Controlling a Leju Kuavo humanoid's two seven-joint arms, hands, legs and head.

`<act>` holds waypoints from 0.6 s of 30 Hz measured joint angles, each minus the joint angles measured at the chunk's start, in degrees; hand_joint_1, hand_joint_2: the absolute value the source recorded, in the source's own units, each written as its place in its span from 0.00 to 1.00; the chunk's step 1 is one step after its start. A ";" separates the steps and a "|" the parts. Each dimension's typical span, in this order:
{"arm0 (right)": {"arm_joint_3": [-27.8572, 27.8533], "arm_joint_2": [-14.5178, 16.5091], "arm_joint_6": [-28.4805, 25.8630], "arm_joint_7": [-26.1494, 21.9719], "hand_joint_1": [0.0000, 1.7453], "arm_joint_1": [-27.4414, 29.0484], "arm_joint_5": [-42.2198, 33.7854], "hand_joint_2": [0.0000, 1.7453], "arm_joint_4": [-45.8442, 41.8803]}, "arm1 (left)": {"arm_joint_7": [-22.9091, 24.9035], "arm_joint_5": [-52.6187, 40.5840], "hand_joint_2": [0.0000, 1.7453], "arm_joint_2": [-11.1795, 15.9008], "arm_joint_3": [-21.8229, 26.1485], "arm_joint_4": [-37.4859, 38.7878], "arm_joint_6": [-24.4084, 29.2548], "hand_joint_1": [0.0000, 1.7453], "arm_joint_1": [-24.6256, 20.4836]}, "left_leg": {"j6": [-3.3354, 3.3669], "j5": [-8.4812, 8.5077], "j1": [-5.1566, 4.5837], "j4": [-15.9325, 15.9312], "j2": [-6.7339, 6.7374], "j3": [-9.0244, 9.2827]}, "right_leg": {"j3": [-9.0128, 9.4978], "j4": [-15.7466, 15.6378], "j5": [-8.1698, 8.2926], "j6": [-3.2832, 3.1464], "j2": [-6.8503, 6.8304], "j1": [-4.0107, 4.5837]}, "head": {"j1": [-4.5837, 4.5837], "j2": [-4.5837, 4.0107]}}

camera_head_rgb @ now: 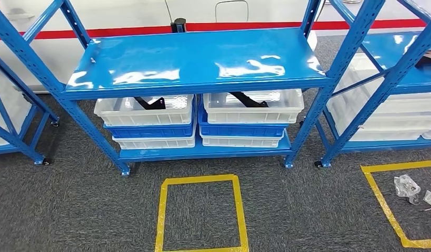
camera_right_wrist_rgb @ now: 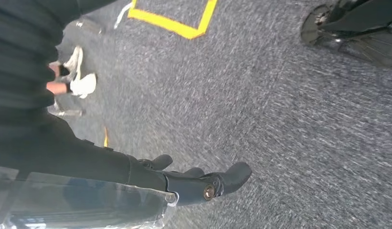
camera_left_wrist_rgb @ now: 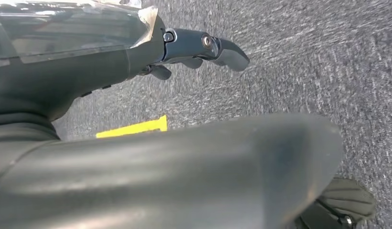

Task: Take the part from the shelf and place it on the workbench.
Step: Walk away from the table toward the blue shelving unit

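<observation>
I see a blue shelf on grey carpet, its glossy top board bare. On its lower board sit stacked white and blue bins; a black part lies in the top left bin, another in the right. Yellow tape marks a floor square. My left hand and right hand hang over carpet, fingers apart, holding nothing.

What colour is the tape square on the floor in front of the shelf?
Yellow. The tape square lies on grey carpet before the blue shelf, clearest in the head view.
</observation>
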 joint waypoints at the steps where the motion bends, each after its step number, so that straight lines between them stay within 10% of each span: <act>1: -0.01 -0.01 -0.02 0.04 0.00 0.07 -0.03 0.00 0.02 | 0.28 -0.10 0.00 0.00 -0.02 0.00 0.00 0.00 0.01 | -0.10 -0.75 0.06 2.41 0.25 -1.05 | -0.04 0.01 -0.02 -0.03 -0.47 0.10 | 0.01 0.00; 3: 0.00 -0.04 -0.03 0.09 0.00 0.08 -0.08 0.00 0.04 | 0.85 -0.28 0.00 -0.01 -0.03 0.00 0.00 0.00 0.14 | -0.07 0.79 0.12 1.20 0.48 -0.08 | -0.04 0.03 -0.05 -0.05 -1.04 0.16 | -0.01 0.00; 7: 0.01 0.08 -0.03 0.10 0.00 -0.18 -0.09 0.00 0.04 | 1.23 -0.39 0.00 0.02 -0.04 0.00 0.01 0.00 -0.02 | 0.86 5.54 -0.18 -11.60 1.10 6.97 | 0.05 0.15 -0.23 0.31 -1.40 0.65 | 0.06 0.00; 18: 0.01 0.07 -0.04 0.09 0.00 -0.20 -0.09 0.00 0.04 | 1.32 -0.39 0.00 0.03 -0.05 0.00 0.09 0.00 0.00 | 1.94 5.60 -1.18 -12.47 1.11 7.16 | -0.34 -0.41 -0.11 1.17 -1.51 0.80 | 0.14 0.00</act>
